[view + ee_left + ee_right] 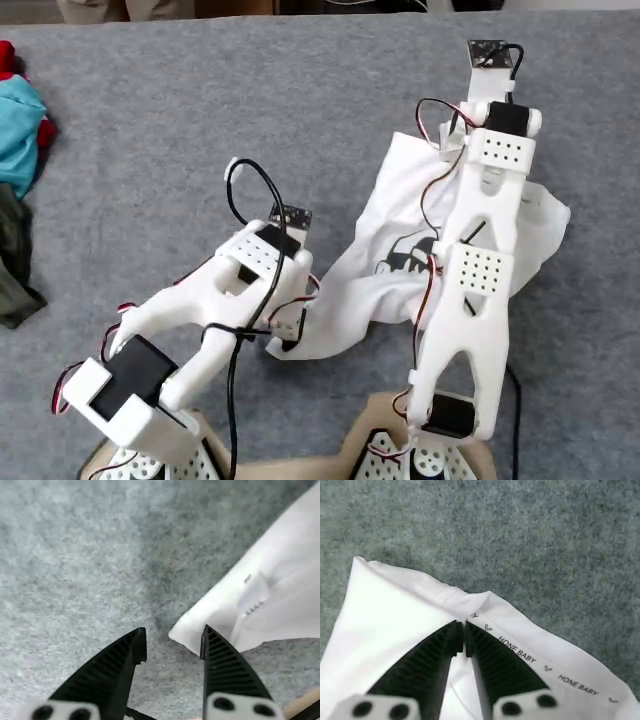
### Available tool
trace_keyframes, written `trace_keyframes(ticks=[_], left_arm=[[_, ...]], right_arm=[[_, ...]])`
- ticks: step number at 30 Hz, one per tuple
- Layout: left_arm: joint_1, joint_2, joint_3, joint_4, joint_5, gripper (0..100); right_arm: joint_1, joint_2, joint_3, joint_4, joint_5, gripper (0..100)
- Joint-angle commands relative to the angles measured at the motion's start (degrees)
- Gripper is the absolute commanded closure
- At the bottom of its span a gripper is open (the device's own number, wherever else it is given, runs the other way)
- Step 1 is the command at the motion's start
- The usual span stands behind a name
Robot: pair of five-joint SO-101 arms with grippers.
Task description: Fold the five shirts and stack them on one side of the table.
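The left gripper, jaws spread, sits just left of the white shirt at its near corner, while the right gripper pinches its far edge.

Grey felt-like table top spreads right across the high view, nubbly and matte, evenly lit, shadows soft. At 12 o'clock its far edge meets a dark strip; at 11 o'clock something tan pokes in, at 1 o'clock a pale band. Down at 6 o'clock, a light wooden board lies on the felt
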Motion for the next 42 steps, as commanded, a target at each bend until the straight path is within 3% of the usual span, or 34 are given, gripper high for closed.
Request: trace_keyframes(ticks=[1,11,17,25,31,39,42], left_arm=[[2.8,-0.2,0.5,-1.8,1.7,81],[4.0,4.2,1.2,-4.2,3.5,82],[3.8,11.2,-4.2,-3.8,3.0,98],[-1.7,12.5,-13.0,-3.4,2.5,98],[-7.7,12.4,-26.6,6.2,-1.8,98],[-13.5,4.4,-55.7,26.2,-10.6,98],[-15.8,0.3,-64.7,28.1,-11.5,98]], right_arm=[[0.9,-2.2,-2.4,-1.1,-0.1,99.2],[0.9,-2.2,-2.4,-1.1,-0.1,99.2],[0.9,-2.2,-2.4,-1.1,-0.3,99.2],[0.9,-2.6,-2.5,-1.7,-0.4,99.2],[1.4,-8.1,-2.4,0.9,-0.4,99.2],[1.4,-21.8,-2.4,8.7,0.5,99.1],[0.1,-30.2,-2.3,9.7,2.3,99.0]])
